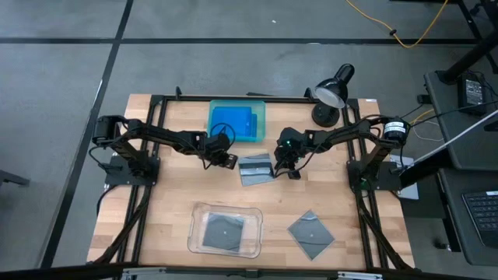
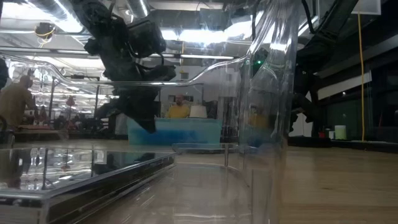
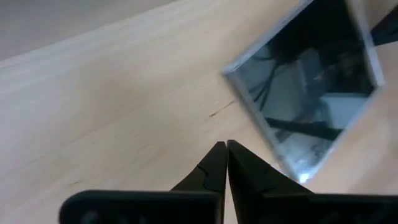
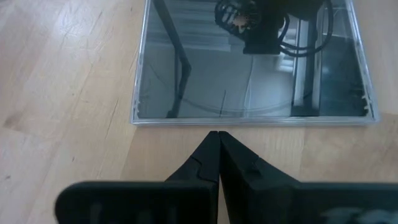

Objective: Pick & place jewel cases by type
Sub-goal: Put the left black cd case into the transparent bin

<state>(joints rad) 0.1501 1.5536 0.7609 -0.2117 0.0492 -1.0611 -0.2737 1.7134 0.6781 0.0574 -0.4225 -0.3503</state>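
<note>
A dark grey glossy jewel case (image 1: 255, 169) lies flat on the wooden table between my two grippers. My left gripper (image 1: 230, 161) hovers shut just off the case's left side; its wrist view shows the shut tips (image 3: 225, 146) over bare wood beside the case (image 3: 311, 87). My right gripper (image 1: 292, 172) is shut at the case's right side. Blue jewel cases (image 1: 233, 121) lie in a teal tray (image 1: 260, 109) at the far side. One grey case (image 1: 225, 232) lies in a clear tray (image 1: 194, 211), and another (image 1: 311, 233) lies on the table near the front. My right gripper has its shut fingertips (image 4: 224, 146) right at the middle of one edge (image 4: 249, 122) of the grey case, slanting down at it from the table's right. Whether the tips touch that edge, I cannot tell. The case lies flat on the table.
A black desk lamp (image 1: 334, 85) stands at the far right corner. In the low view the clear tray's wall (image 2: 267, 93) fills the foreground and hides much of the right arm. People sit in the room beyond the table. Bare wood shows at the front left.
</note>
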